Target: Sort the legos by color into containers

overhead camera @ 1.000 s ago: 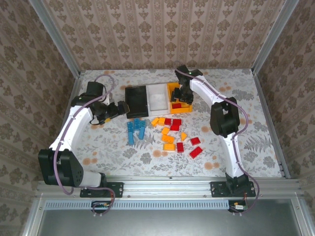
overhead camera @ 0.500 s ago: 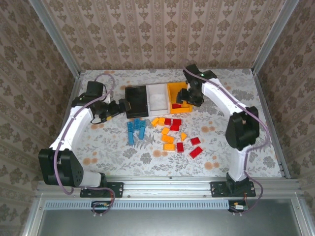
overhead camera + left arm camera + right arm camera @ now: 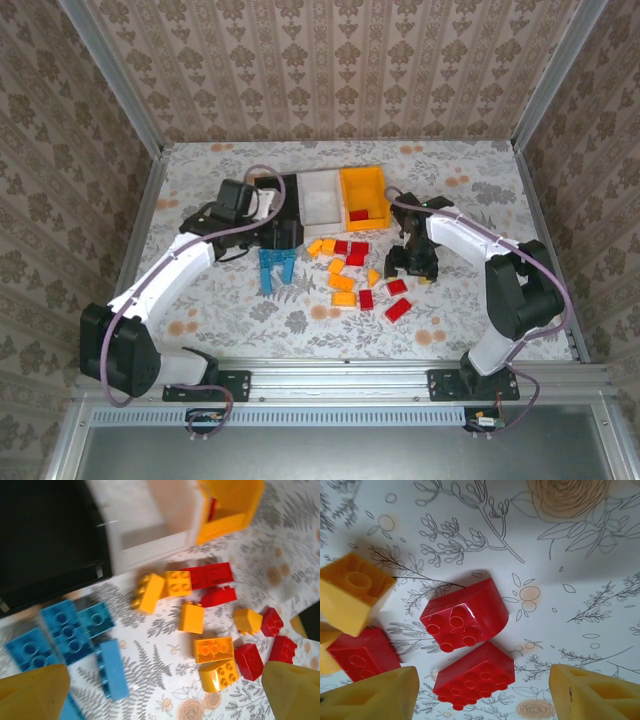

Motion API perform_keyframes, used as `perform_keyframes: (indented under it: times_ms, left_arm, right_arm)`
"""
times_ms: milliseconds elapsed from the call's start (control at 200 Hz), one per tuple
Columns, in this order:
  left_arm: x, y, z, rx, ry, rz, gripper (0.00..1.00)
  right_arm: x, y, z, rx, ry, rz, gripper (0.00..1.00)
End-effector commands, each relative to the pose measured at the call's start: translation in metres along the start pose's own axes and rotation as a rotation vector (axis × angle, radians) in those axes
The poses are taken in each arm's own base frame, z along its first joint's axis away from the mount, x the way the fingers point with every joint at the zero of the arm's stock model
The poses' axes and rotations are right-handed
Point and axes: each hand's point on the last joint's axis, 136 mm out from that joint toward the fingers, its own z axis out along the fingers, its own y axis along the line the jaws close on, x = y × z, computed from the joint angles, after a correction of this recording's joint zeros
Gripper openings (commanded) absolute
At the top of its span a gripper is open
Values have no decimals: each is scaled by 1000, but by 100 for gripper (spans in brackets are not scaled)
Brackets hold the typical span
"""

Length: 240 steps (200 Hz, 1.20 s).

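From above, found the left gripper (image 3: 278, 260) spread wide and empty over the blue legos (image 3: 275, 272), just in front of the containers (image 3: 322, 176). Found the right gripper (image 3: 411, 270) parted, gripping nothing, above red legos (image 3: 397, 287) at the right of the heap. Noted one red brick (image 3: 358, 214) lying in the orange bin (image 3: 372, 175).

Through the left wrist, saw blue legos (image 3: 65, 635) lying between the wide yellow fingertips (image 3: 30, 690), with orange and red ones beyond.

Through the right wrist, saw two red legos (image 3: 462, 617) on the table (image 3: 580, 545) between the parted fingertips (image 3: 375, 695), gripped by neither.
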Motion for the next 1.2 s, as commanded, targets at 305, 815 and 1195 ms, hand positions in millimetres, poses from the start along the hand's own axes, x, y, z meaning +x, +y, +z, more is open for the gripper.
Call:
perform_keyframes:
  times_ms: [305,815,1195]
  left_arm:
    - [1,-12,-3,-1,-66,100,100]
    - [16,7,-15,-97,-56,80,100]
    - [12,13,-18,-109,-70,72,100]
  right_arm:
    - [-3,9,29,14,24,-68,69]
    - [-5,6,54,70,75,-85,68]
    - [-16,7,57,144,73,-138,62]
